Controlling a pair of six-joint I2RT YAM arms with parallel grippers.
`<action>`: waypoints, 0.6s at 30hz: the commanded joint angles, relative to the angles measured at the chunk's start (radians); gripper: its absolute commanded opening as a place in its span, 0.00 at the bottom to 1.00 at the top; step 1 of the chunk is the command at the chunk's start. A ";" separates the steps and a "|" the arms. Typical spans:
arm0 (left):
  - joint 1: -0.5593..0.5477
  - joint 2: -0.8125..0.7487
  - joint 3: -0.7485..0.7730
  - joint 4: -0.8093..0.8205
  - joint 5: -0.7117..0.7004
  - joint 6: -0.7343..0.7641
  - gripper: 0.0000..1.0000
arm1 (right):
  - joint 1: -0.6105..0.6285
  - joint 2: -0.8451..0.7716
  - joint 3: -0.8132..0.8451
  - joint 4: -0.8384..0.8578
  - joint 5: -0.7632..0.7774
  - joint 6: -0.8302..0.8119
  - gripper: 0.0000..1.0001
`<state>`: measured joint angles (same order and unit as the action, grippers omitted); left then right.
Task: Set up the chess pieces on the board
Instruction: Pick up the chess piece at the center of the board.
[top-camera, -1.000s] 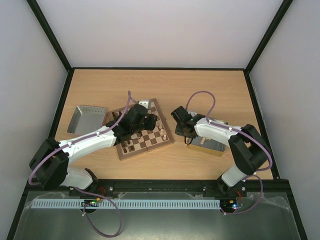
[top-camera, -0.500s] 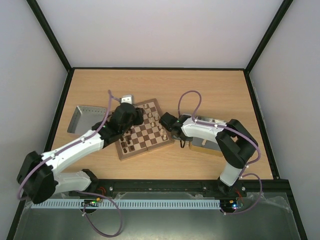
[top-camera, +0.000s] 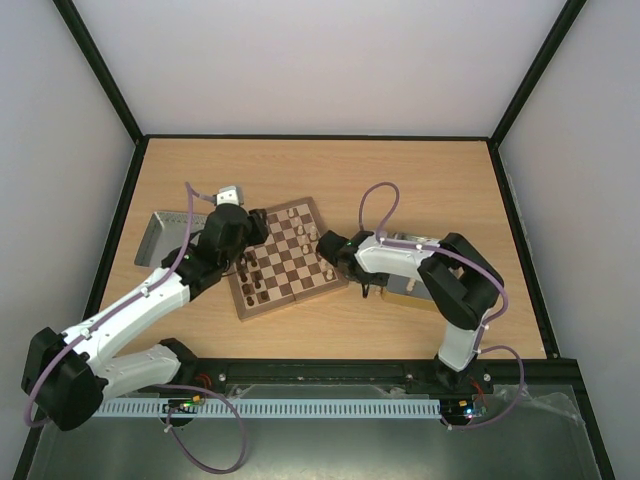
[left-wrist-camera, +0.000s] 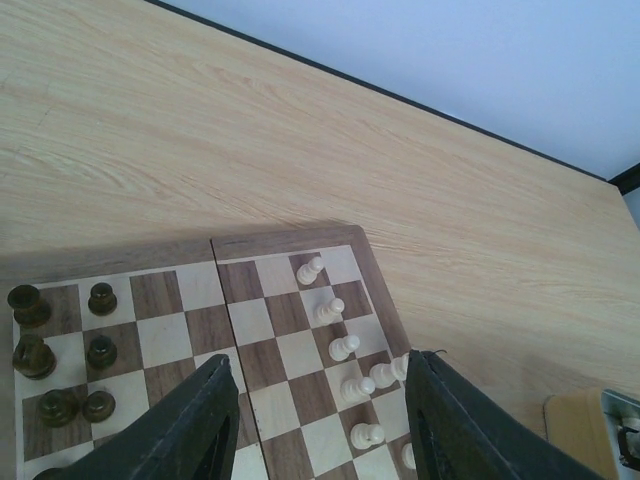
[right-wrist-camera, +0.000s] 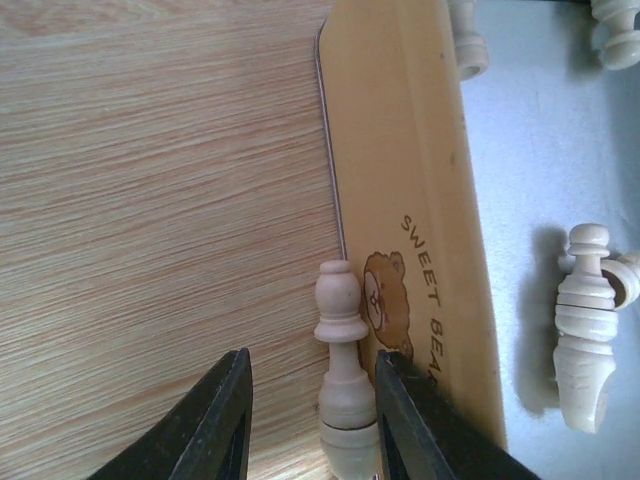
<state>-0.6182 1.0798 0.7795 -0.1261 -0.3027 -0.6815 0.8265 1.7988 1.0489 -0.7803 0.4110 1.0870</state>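
Observation:
The board (top-camera: 262, 305) lies mid-table, with dark chess pieces (left-wrist-camera: 101, 297) on its left squares and a row of pale pawns (left-wrist-camera: 343, 347) along its right side. My left gripper (top-camera: 243, 262) hovers over the board's left part. In the left wrist view it (left-wrist-camera: 322, 360) is open with nothing between its fingers. My right gripper (top-camera: 366, 283) hangs between the board's right edge and a tin. In its wrist view it (right-wrist-camera: 315, 356) is open around a pale bishop (right-wrist-camera: 340, 330), head pointing away, over bare table beside the tin's wall (right-wrist-camera: 400, 150).
A grey metal tin (top-camera: 160, 235) sits left of the board. The right tin (top-camera: 420, 292), with a yellow bear-printed side, holds several loose pale pieces (right-wrist-camera: 585, 330). Black frame rails border the table.
My left arm pulled back from the board's middle toward its left side, and its jaws opened wider. My right gripper moved left from over the tin to the gap beside the board.

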 joint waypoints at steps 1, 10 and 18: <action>0.021 0.004 -0.012 -0.004 0.024 0.004 0.48 | 0.006 0.021 -0.028 -0.006 0.027 0.038 0.33; 0.034 0.006 -0.006 -0.010 0.040 0.013 0.49 | 0.000 -0.012 -0.090 0.123 -0.079 0.028 0.29; 0.036 0.015 -0.005 -0.009 0.059 0.011 0.49 | -0.059 -0.136 -0.166 0.253 -0.225 -0.010 0.22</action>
<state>-0.5884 1.0874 0.7769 -0.1276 -0.2573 -0.6792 0.7910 1.7145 0.9272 -0.6109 0.2848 1.0824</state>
